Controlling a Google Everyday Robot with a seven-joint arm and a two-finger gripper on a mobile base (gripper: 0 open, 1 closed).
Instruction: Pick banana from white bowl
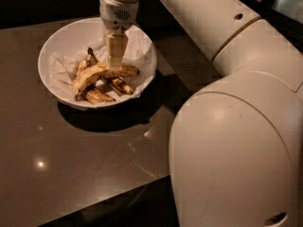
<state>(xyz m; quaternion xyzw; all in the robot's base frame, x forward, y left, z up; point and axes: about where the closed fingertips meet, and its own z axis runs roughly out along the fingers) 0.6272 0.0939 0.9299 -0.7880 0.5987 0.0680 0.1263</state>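
The white bowl point(57, 41) with paper lining sits on the brown table at the upper left. In it lies the banana point(92, 74), long, curved and yellow, across the bowl's middle. Smaller, darker bananas point(97, 96) lie under and beside it. My gripper point(115, 63) hangs straight down from the arm over the bowl, its tip right at the banana's right half. Only one cream finger face shows.
The brown glossy table point(85, 164) runs out to a front edge at the lower left. My large white arm point(236, 126) fills the right side and hides the table there. The background is dark.
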